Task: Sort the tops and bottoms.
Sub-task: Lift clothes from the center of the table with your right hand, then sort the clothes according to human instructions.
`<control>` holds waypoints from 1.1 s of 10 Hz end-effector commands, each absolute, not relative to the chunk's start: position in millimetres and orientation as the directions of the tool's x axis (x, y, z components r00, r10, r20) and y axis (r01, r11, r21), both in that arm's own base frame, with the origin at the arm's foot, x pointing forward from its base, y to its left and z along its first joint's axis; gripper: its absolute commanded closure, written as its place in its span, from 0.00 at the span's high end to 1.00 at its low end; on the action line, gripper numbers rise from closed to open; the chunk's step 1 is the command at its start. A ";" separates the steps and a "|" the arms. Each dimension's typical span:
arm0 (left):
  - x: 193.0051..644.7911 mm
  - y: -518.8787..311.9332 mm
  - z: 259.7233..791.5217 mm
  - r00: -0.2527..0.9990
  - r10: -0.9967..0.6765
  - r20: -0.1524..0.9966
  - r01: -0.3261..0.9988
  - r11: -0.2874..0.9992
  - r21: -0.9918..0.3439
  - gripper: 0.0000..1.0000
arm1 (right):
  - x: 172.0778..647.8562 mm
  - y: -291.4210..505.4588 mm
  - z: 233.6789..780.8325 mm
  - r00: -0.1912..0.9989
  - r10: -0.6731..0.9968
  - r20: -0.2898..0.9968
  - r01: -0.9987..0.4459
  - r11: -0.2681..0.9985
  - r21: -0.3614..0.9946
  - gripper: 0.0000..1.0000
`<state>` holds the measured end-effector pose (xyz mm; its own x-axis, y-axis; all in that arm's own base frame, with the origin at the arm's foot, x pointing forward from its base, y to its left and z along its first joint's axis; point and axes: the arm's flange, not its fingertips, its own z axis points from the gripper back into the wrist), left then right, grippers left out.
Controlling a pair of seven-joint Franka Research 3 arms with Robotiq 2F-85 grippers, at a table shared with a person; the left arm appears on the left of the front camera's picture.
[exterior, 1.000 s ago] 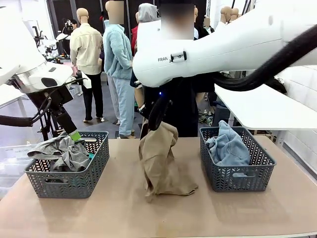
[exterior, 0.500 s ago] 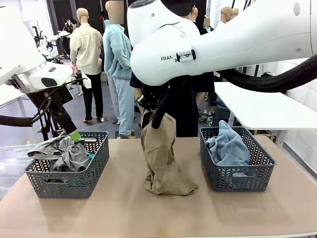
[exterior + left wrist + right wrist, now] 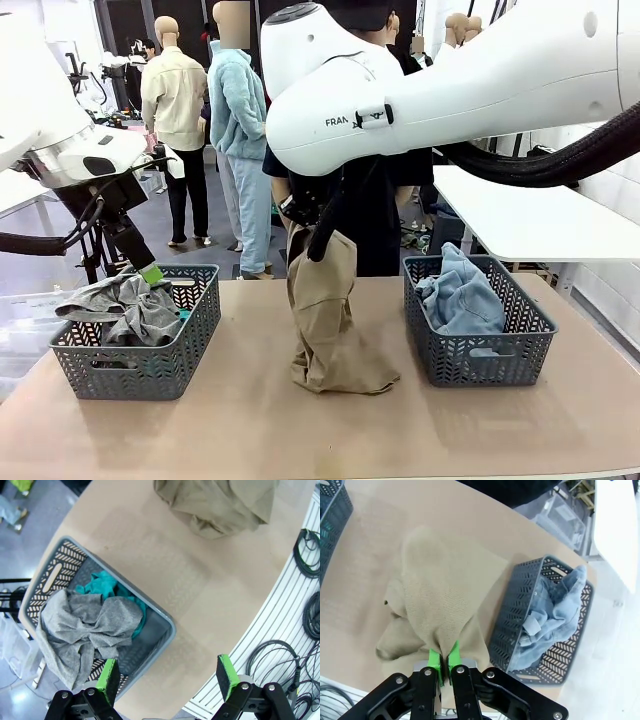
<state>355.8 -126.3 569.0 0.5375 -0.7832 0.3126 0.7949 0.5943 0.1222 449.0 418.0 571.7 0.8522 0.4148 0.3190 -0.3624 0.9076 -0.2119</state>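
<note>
Higher now, khaki top (image 3: 325, 320) pinched in right gripper (image 3: 444, 662); left gripper (image 3: 169, 677) agape; "FRAN" lettering (image 3: 342, 121).

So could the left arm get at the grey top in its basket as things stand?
Probably yes. The left gripper hangs open just above the basket, the grey top lies uppermost over the teal one, and nothing covers it.

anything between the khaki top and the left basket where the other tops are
Nothing visible on the bare tabletop between the khaki tan cloth top, pinched by the right gripper, and the grey plastic basket. The open left gripper hovers above it.
</note>
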 end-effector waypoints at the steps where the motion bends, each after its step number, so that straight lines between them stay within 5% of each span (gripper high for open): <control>1: 354.9 -124.4 569.1 0.525 -0.794 0.307 0.805 0.580 0.124 1.00 | 448.8 417.2 575.2 0.852 0.425 0.306 -0.382 0.904 -0.192 0.00; 11: 354.9 -124.4 569.1 0.525 -0.794 0.307 0.805 0.580 0.124 1.00 | 448.8 417.2 575.2 0.852 0.425 0.306 -0.382 0.904 -0.192 0.00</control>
<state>355.8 -126.3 569.0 0.5375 -0.7832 0.3126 0.7950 0.5942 0.1222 448.4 418.7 571.8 0.8516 0.4159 0.3191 -0.3637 0.9071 -0.2117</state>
